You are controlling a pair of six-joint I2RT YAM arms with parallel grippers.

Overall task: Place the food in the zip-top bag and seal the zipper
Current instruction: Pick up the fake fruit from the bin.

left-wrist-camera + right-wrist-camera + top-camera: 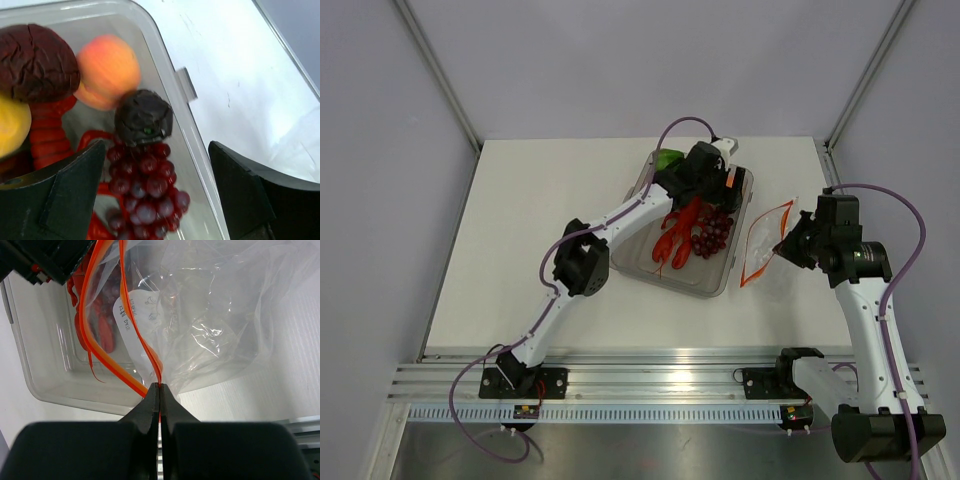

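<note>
– While hovering above the clear-grey tray [705, 290], upper centre of the overhead view: left end effector [718, 172], open wide or gripping?
– Spread wide, gripping nothing; purple grapes [147, 185] directly between the jaws, dark plum [144, 117] and peach [107, 70] just above them in the wrist view, red lobster [678, 235] alongside.
– And the right end effector [160, 387]?
– Clamped fully shut on the red-orange zipper [120, 372] of the clear zip-top bag [767, 240], just right of the tray over the white bench [540, 250], mouth parted.
</note>
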